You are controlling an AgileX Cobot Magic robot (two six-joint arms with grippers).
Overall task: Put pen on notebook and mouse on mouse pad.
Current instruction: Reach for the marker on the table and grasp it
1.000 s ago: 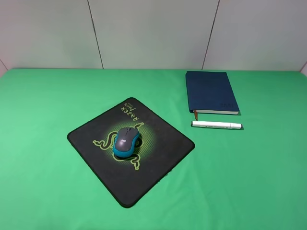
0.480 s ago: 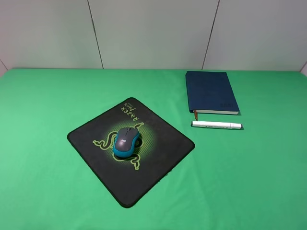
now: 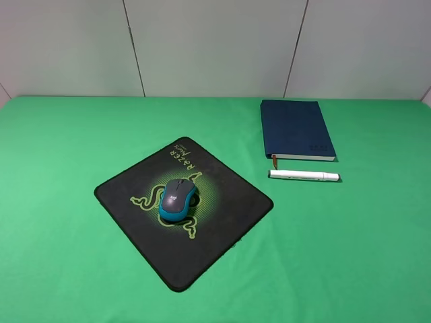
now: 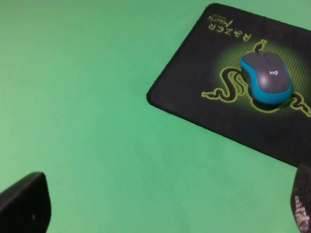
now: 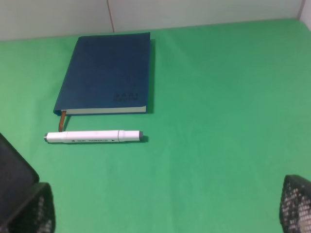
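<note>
Smooth grey-teal mouse [image 3: 178, 199] centred on matte black rounded-square mouse pad [image 3: 225, 219]; slim white cylindrical pen [image 3: 304, 175] on green cloth [image 3: 67, 269] just beside page edge of navy hardcover notebook [image 3: 295, 128]; left gripper [image 4: 163, 204] and right gripper [image 5: 163, 208] both spread wide, empty.

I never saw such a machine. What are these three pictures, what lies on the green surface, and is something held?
It is a robot with two arms, each ending in a gripper, a two-fingered clamp. One camera sits high and looks down on the green table; the arms are outside its view. Two more cameras ride on the wrists. The left one looks past the left gripper at the mouse on the mouse pad. The right one looks past the right gripper at the notebook, with the pen on the table beside it. Both grippers are open and empty.
</note>
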